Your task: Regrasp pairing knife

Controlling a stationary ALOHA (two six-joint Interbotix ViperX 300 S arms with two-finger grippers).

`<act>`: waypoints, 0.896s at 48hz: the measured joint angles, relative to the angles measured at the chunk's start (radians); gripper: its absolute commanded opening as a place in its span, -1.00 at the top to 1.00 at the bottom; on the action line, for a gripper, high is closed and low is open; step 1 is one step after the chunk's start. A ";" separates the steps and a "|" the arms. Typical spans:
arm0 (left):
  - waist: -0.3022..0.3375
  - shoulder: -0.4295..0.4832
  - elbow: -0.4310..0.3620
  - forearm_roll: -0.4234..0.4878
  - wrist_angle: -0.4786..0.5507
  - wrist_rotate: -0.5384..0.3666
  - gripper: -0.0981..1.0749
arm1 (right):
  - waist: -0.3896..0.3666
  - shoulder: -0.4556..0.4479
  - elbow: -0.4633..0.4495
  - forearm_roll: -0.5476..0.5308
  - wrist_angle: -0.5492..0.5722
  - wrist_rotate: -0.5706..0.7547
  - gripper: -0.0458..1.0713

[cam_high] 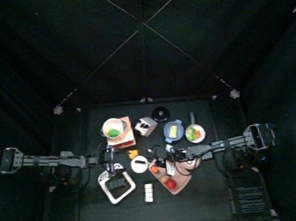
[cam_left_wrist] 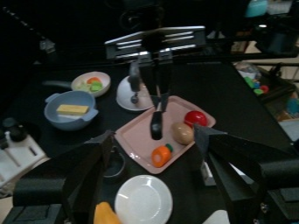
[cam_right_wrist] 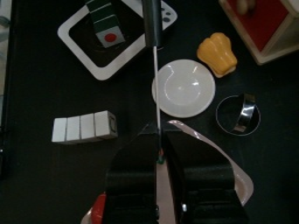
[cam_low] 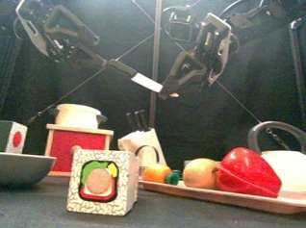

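Note:
The pairing knife (cam_right_wrist: 155, 79) hangs in the air above the table, held by its thin blade, with its dark handle (cam_left_wrist: 158, 118) pointing away from the grip. My right gripper (cam_right_wrist: 156, 140) is shut on the blade end, and the front view shows this right gripper (cam_low: 184, 79) high up at the middle. My left gripper (cam_left_wrist: 156, 138) is open wide, its fingers (cam_left_wrist: 107, 153) on either side of the line to the handle and a short way short of it. In the front view the knife (cam_low: 132, 74) slants down from the left gripper (cam_low: 82, 47) towards the right one.
Below the knife lies a pink tray (cam_left_wrist: 135, 140) with a red pepper (cam_left_wrist: 198, 118), an onion (cam_left_wrist: 184, 133) and a carrot (cam_left_wrist: 162, 156). Around it are a white plate (cam_right_wrist: 187, 83), a blue bowl (cam_left_wrist: 70, 109), a frying pan with cut vegetables (cam_left_wrist: 91, 83), a white square tray (cam_right_wrist: 82, 48) and a patterned box (cam_low: 100, 181).

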 measured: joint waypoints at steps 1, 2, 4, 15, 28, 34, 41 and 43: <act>-0.006 0.005 0.000 -0.003 -0.003 0.000 -0.94 | 0.002 0.003 0.000 -0.002 0.000 0.000 0.34; -0.011 0.009 0.000 -0.005 -0.006 0.000 -0.94 | 0.003 0.008 0.000 -0.003 0.002 0.000 0.34; -0.020 0.020 0.000 -0.008 -0.009 0.000 -0.94 | 0.006 0.015 -0.002 -0.008 0.000 0.000 0.34; -0.040 0.123 -0.021 -0.026 -0.034 0.000 -0.94 | 0.034 0.052 -0.026 -0.049 0.000 0.000 0.34; -0.075 0.238 -0.052 -0.057 -0.071 0.000 -0.93 | 0.046 0.066 -0.046 -0.060 0.000 0.000 0.34; -0.080 0.258 -0.052 -0.061 -0.071 0.000 -0.87 | 0.046 0.067 -0.046 -0.060 0.000 0.002 0.34; -0.080 0.258 -0.054 -0.061 -0.074 0.000 -0.78 | 0.044 0.069 -0.046 -0.060 0.000 0.002 0.34; -0.080 0.256 -0.054 -0.061 -0.074 0.000 -0.76 | 0.046 0.069 -0.046 -0.060 0.000 0.002 0.34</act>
